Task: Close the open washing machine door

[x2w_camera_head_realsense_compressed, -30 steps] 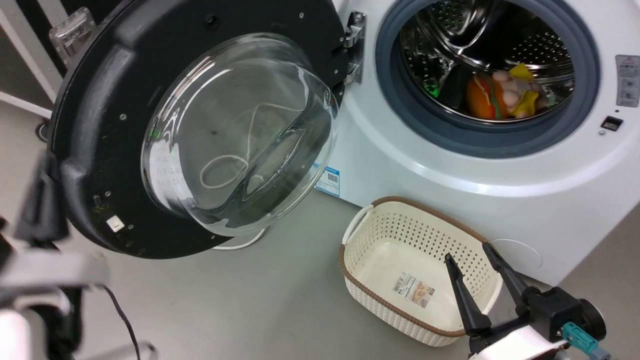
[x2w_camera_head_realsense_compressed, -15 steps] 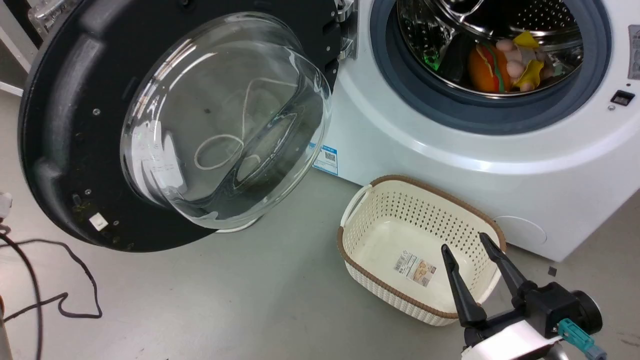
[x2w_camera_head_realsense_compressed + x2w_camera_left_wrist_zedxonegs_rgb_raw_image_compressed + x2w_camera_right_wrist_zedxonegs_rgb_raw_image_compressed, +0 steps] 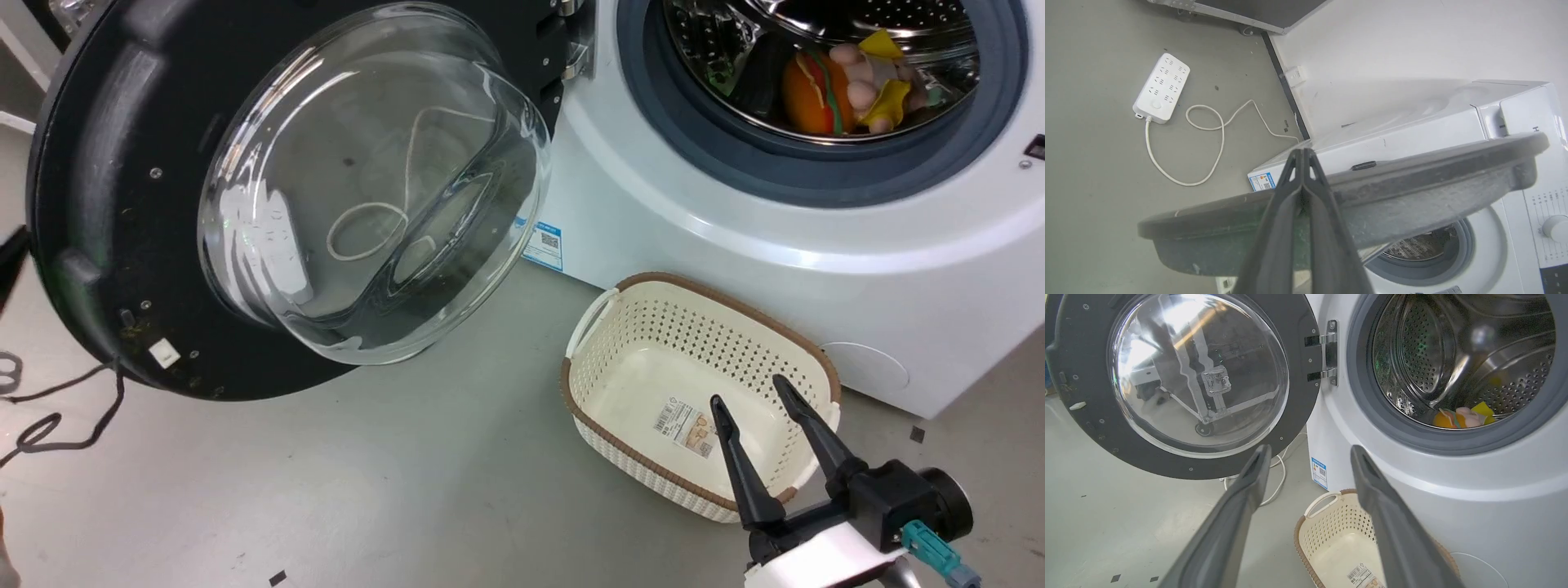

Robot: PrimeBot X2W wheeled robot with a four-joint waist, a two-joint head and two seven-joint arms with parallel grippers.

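Left fingers (image 3: 1302, 163) pressed together, lying across the edge of the washing machine door (image 3: 1412, 175), right fingers (image 3: 737, 457) spread, well apart from it

Smooth grey floor (image 3: 408, 490) under even light, meeting a plain white wall (image 3: 1392, 41).

In the left wrist view, a white power strip (image 3: 1162, 87) lies on the floor at ten o'clock. Its white cord (image 3: 1222, 143) loops toward the dark baseboard (image 3: 1286, 94), which carries a small white socket (image 3: 1295, 75). A dark metal-framed panel (image 3: 1257, 10) stands at twelve o'clock. In the head view, a cream perforated basket (image 3: 653, 343) with a brown rim sits on the floor at four o'clock. A black cable (image 3: 120, 392) curls at nine o'clock, and a small black tape mark (image 3: 278, 578) sits at seven.
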